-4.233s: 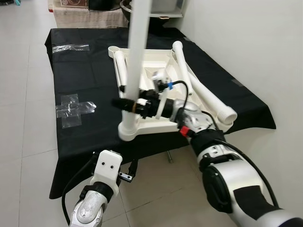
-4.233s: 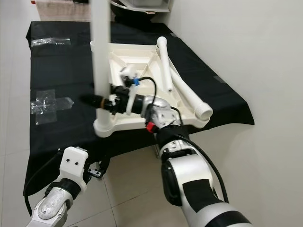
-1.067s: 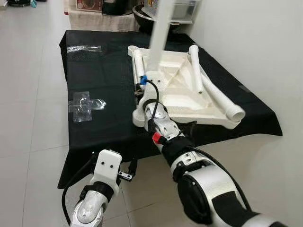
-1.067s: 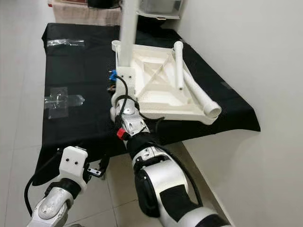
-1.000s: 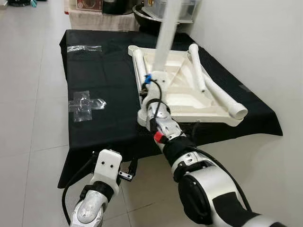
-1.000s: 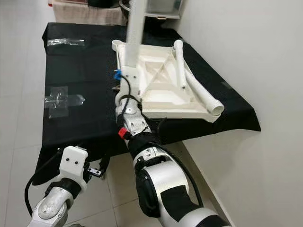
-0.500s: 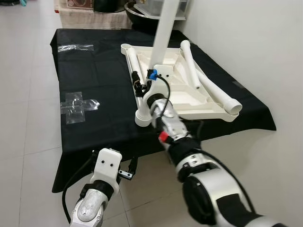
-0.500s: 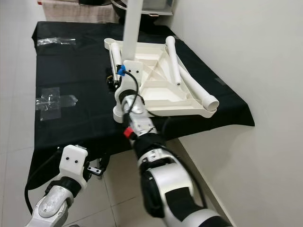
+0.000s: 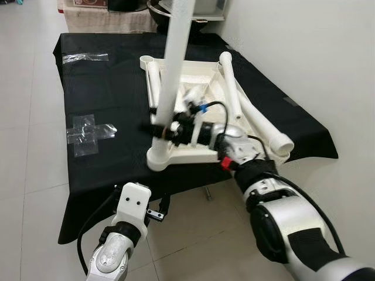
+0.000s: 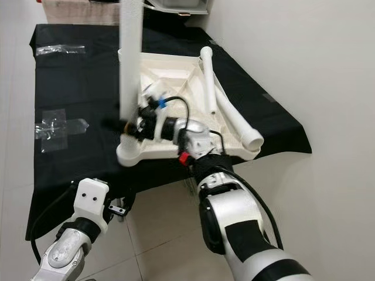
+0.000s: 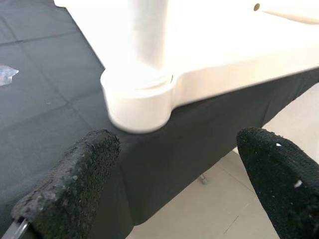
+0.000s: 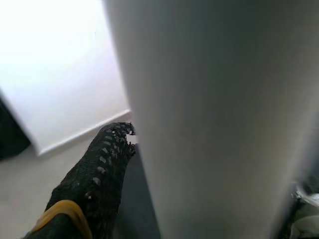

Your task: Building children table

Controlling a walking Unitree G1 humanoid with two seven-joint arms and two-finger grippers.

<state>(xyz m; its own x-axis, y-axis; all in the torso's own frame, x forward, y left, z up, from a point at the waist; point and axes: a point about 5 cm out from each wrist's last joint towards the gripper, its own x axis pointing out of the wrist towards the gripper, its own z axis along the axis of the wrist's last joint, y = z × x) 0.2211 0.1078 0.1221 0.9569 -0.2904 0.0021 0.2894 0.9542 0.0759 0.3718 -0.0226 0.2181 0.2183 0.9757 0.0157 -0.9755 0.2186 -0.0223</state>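
An upturned white tabletop (image 9: 199, 117) lies on the black-draped surface (image 9: 105, 99), one white leg (image 9: 171, 70) standing upright in its near corner socket, pinched low down by the right pincer (image 9: 157, 130), while the left pincer (image 11: 169, 184) hangs spread just off the surface edge.

A tabletop (image 9: 111, 88) draped in black cloth is set against a white wall (image 9: 304, 52). The floor (image 9: 23, 152) is laid with pale tiles.

No readable text, labels or numbers anywhere.
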